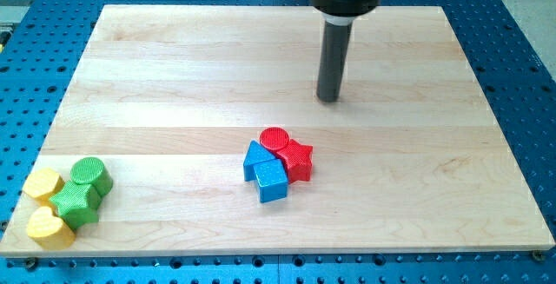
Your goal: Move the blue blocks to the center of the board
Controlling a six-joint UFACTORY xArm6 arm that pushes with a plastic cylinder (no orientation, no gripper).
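Observation:
Two blue blocks sit together just below the board's middle: a blue triangular block [256, 156] and a blue cube [271, 181] in front of it. A red cylinder [274, 138] and a red star [297, 158] touch them on the view's top and right. My tip [328, 98] stands on the board above and to the right of this cluster, clearly apart from it. The dark rod rises from the tip to the arm at the view's top.
The wooden board [174, 67] lies on a blue perforated table. At the bottom-left corner sit a green cylinder [90, 175], a green star [76, 202], a yellow block [43, 182] and a yellow heart-like block [49, 227].

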